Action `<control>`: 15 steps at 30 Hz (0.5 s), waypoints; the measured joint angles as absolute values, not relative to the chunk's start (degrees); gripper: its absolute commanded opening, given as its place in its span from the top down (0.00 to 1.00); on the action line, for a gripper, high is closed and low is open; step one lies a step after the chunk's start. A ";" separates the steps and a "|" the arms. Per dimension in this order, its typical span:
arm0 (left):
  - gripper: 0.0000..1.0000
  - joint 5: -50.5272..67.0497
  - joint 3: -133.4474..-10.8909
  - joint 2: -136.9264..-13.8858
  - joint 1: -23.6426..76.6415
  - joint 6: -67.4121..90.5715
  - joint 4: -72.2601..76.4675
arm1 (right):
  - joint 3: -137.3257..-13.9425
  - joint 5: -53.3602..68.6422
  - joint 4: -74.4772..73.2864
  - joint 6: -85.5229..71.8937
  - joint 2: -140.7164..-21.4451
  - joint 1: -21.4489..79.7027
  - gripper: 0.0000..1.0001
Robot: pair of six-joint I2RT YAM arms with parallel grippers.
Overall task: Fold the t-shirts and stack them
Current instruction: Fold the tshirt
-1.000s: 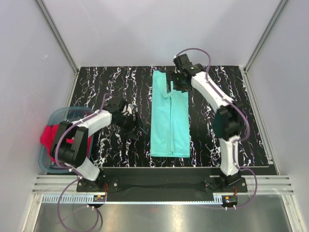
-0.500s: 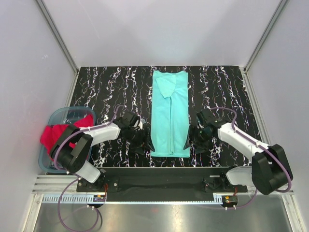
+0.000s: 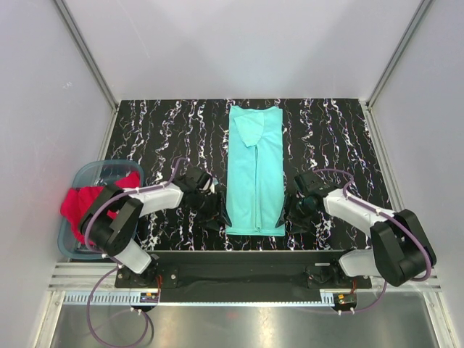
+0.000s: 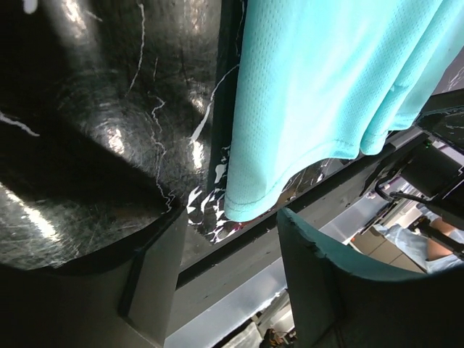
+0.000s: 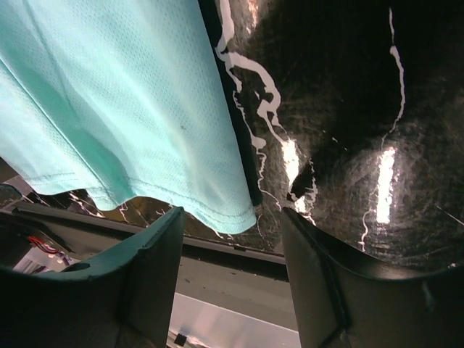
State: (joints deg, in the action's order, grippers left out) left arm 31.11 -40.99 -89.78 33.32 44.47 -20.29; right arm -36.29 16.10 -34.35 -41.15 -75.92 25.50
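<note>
Mint-teal t-shirt (image 3: 255, 170) lies mid-tabletop (image 3: 167, 130), folded lengthwise into a narrow strip, collar at the far end, hem at the near edge. Left arm (image 3: 156, 194) sits low at the near-left hem corner (image 4: 243, 206). Right arm (image 3: 348, 206) mirrors it at the near-right hem corner (image 5: 232, 217). Both wrist views show the left jaws and right jaws spread, each lined up on its corner, cloth not pinched.

The placement reads as set-up for a paired grab: taking both corners together should keep the hem straight as the strip folds toward the collar. Likely risk: catching only the top layer.

Red t-shirt (image 3: 81, 201) is bunched in the blue tub (image 3: 94, 168), well to the left, not yet folded.
</note>
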 measured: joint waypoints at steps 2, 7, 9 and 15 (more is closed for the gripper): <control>0.44 31.09 -41.93 -90.63 33.65 44.64 -20.58 | -36.29 16.12 -33.65 -41.30 -76.34 25.50 0.39; 0.44 30.11 -42.89 -91.37 34.52 44.69 -21.15 | -36.29 16.10 -33.12 -41.45 -76.47 25.50 0.39; 0.44 29.82 -43.03 -91.37 34.68 44.69 -21.37 | -36.10 16.12 -32.69 -41.47 -76.55 25.50 0.41; 0.45 29.04 -43.35 -91.53 35.42 44.71 -21.69 | -35.59 16.25 -32.27 -41.87 -77.76 25.50 0.41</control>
State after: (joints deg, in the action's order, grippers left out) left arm 29.04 -43.35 -91.53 35.42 44.71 -21.69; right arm -35.59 16.25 -32.27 -41.87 -77.76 25.50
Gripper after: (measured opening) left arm 0.553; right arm 0.590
